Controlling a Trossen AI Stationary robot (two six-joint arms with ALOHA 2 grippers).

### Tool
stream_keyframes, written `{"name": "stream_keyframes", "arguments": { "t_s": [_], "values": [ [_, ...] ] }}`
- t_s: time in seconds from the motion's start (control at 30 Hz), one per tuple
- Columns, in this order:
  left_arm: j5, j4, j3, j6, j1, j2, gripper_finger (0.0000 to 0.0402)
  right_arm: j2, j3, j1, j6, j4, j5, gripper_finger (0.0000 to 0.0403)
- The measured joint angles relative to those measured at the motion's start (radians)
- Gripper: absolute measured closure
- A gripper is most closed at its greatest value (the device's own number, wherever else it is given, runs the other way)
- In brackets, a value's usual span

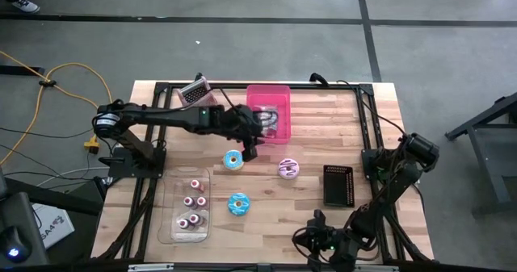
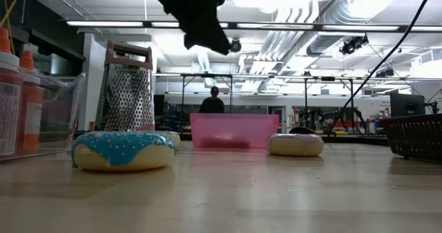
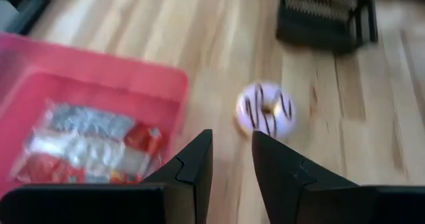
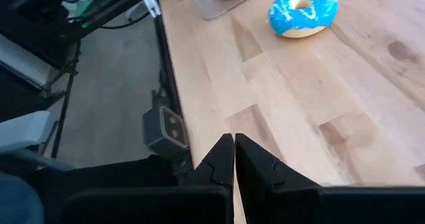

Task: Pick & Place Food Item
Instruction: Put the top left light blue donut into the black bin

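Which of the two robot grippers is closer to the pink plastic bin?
Left. The left gripper hangs, empty, just off the pink plastic bin at its near-left corner; the right gripper waits, shut, by the table's near edge, well away.

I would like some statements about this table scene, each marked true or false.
1. The pink bin holds a packet. True.
2. The left gripper grips a donut. False: its fingers hold nothing.
3. Two blue donuts lie on the table. True: one near the bin, one nearer the front.
4. The purple donut lies inside the bin. False: it lies on the table.
5. The right gripper is open. False: it is shut.
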Motion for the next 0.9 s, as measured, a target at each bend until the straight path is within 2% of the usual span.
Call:
{"name": "stream_keyframes", "arguments": {
  "t_s": [0.17, 0.3, 0.47, 0.63, 0.9],
  "values": [
    [0.001, -0.099, 0.000, 0.012, -0.048, 0.000, 0.0300, 0.000, 0.000, -0.020, 0.004, -0.017, -0.045, 0.0401],
    [0.000, -0.169, -0.010, -0.035, -0.090, -0.001, 0.0300, 0.000, 0.000, -0.026, -0.003, -0.017, -0.054, 0.0401],
    [-0.012, -0.193, -0.047, -0.077, -0.148, -0.001, 0.0300, 0.000, 0.000, -0.026, -0.005, -0.018, -0.054, 0.0401],
    [-0.077, -0.225, -0.077, -0.099, -0.198, -0.001, 0.0300, 0.000, 0.000, -0.026, -0.004, -0.019, -0.054, 0.0401],
    [-0.085, -0.255, -0.151, -0.145, -0.219, -0.001, 0.0300, 0.000, 0.000, -0.026, -0.004, -0.019, -0.055, 0.0401]
  ]
}}
